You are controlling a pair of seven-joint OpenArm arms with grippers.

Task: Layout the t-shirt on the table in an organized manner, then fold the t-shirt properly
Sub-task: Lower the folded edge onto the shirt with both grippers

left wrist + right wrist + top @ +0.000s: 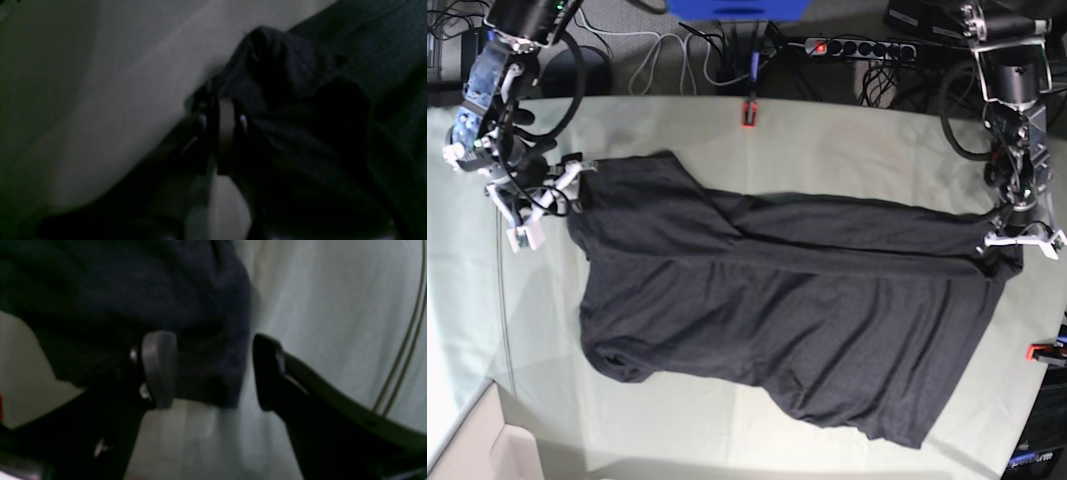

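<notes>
The dark t-shirt (787, 320) lay spread, plain side up and creased, on the table (847, 150). The left gripper (223, 120) pinched a bunched fold of its edge. The right gripper (213, 371) stood spread, with a shirt corner between its fingers (159, 368).

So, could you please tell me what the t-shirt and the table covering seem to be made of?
The t-shirt looks like soft matte knit fabric, dark charcoal: it drapes, wrinkles and bunches without shine. The table is covered by what seems a thin pale grey-green cloth, matte, with faint fold creases; what lies beneath is hidden.
</notes>
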